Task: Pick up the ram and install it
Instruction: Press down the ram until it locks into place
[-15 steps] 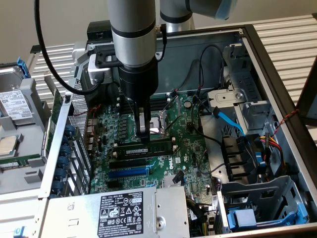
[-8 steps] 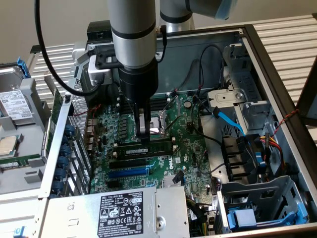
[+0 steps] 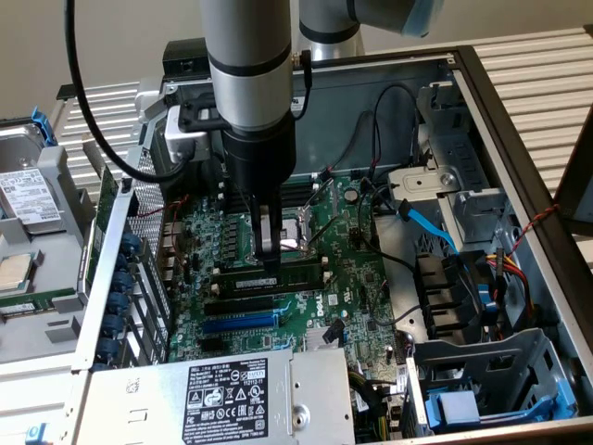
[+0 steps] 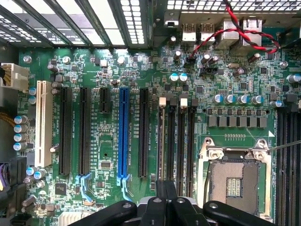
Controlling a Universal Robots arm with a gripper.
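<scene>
Exterior view, fingers (image 3: 269,264) closed, touching ram (image 3: 278,274)

Green motherboard (image 4: 117,155), blue expansion slot (image 4: 123,132), empty CPU socket (image 4: 233,181), silver power supply (image 3: 232,394)

closed gripper (image 3: 270,264) pressing down on the ram (image 3: 278,277) seated in a motherboard (image 3: 352,269) slot, open computer case (image 3: 519,139)
</scene>
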